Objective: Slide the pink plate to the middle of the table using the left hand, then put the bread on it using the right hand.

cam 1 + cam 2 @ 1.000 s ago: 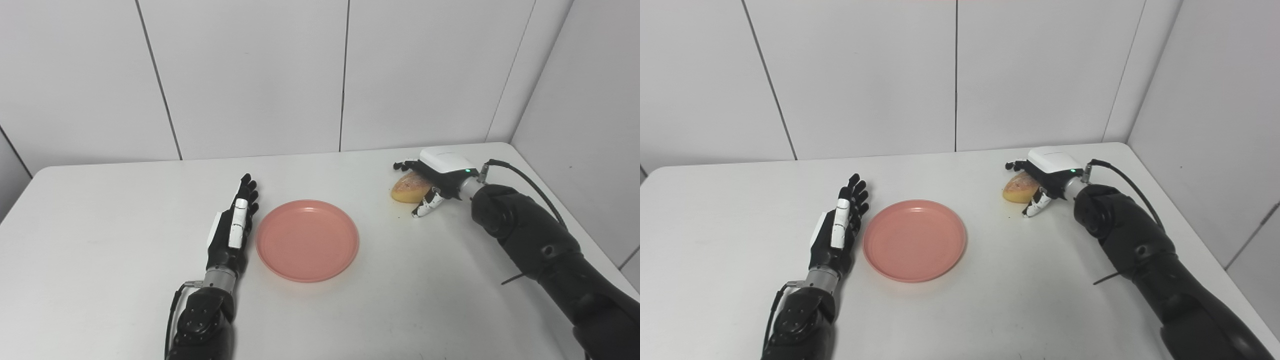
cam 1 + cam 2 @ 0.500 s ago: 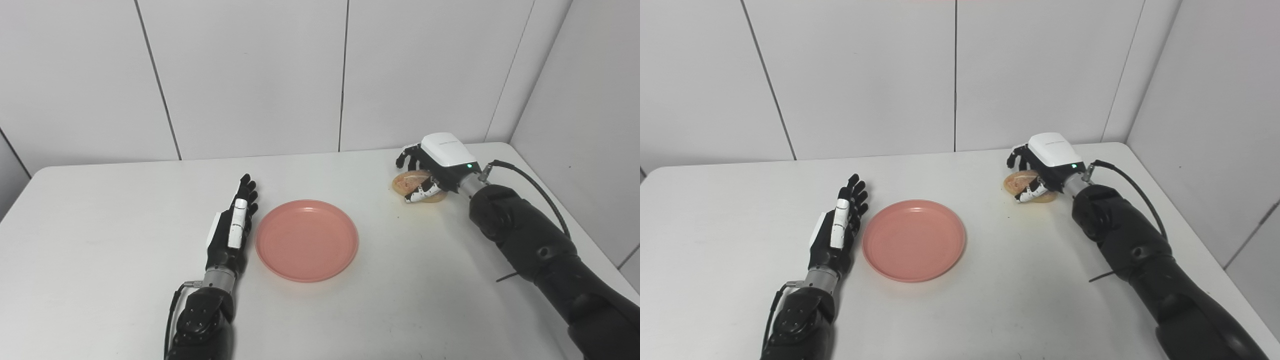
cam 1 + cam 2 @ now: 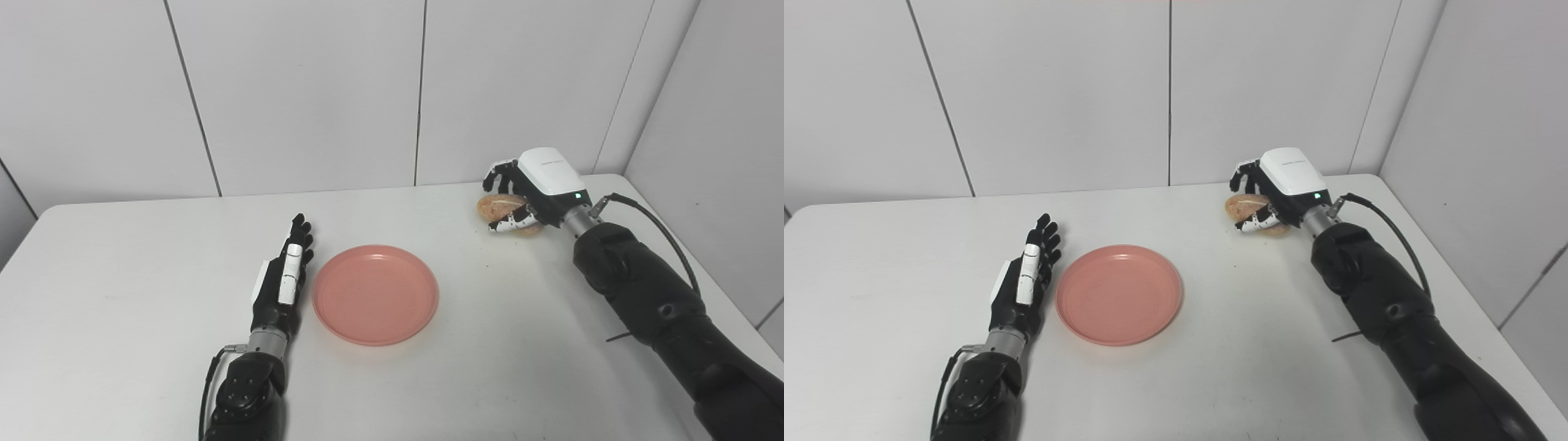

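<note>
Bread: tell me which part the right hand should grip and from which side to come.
Grip the bread across its short width, near the middle, coming from above. It is a low rounded oval, so fingers go over the far edge and the thumb on the near edge. The right hand already wraps it this way, apparently lifted off the table, right of the pink plate.

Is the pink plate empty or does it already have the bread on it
Empty. The pink plate shows bare; the bread is off to its right, in the right hand.
</note>
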### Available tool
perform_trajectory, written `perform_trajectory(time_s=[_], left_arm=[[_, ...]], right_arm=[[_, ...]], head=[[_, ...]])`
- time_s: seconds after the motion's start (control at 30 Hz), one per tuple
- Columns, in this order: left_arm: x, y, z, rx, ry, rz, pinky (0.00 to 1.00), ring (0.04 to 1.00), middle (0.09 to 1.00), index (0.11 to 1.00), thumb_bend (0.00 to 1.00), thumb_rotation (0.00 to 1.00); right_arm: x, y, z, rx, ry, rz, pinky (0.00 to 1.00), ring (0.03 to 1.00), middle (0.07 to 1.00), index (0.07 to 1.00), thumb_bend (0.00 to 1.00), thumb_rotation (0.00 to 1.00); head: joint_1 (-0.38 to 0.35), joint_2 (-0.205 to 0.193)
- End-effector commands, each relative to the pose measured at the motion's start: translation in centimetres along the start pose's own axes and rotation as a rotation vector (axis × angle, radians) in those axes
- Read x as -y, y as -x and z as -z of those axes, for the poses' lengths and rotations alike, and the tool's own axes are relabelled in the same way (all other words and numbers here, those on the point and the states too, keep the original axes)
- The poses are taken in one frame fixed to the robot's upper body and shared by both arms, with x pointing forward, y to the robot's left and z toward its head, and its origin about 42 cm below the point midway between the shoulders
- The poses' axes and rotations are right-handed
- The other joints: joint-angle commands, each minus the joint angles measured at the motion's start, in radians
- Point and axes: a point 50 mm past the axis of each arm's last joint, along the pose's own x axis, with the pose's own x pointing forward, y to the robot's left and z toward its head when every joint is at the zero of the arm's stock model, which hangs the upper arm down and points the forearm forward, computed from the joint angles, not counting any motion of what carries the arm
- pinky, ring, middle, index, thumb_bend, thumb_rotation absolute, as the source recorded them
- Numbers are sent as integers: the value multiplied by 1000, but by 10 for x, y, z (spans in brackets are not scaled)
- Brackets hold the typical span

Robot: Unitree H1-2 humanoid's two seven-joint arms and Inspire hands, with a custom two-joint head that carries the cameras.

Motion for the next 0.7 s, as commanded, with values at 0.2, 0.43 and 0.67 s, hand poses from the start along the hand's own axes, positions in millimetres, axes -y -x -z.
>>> perform_trajectory(time_s=[0.2,0.43,0.67], left_arm=[[3,-3,0,13,-8,-2,1000,1000,1000,995,721,1000],[4,-2,0,12,0,-2,1000,1000,1000,996,716,1000],[6,-2,0,12,-13,-9,1000,1000,1000,988,738,1000]], right_arm=[[35,-22,-49,137,-88,196,228,298,399,512,511,0],[35,-25,-79,209,-173,213,238,299,400,514,511,0],[28,-28,-106,261,-232,215,221,287,400,513,511,0]], head=[[16,-6],[26,-6],[42,-2]])
